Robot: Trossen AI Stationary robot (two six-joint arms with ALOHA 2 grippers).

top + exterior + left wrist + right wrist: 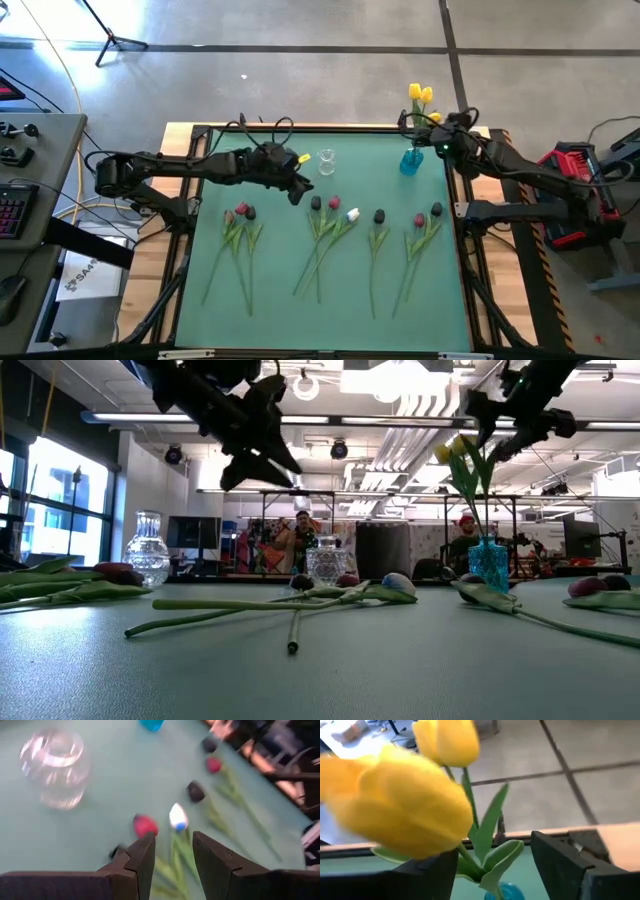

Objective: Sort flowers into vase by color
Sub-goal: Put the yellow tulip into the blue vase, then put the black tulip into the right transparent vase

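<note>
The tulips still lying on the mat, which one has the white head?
The white-headed tulip lies in the middle bunch, its head at that bunch's right edge. All the other heads on the mat are dark red or black.

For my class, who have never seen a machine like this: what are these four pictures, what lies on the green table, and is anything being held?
Two dark robot arms work at a green table. One picture looks straight down, one looks level across the tabletop, and two come from cameras on the arms' wrists. Artificial tulips lie in a row with red, black and white heads. At the back stand two clear glass vases and a blue vase that already holds yellow tulips. The left pincer hangs above the lying flowers, open and empty. The right pincer is up by the yellow tulips with its fingers spread, one to each side of the stems; it grips nothing.
</note>
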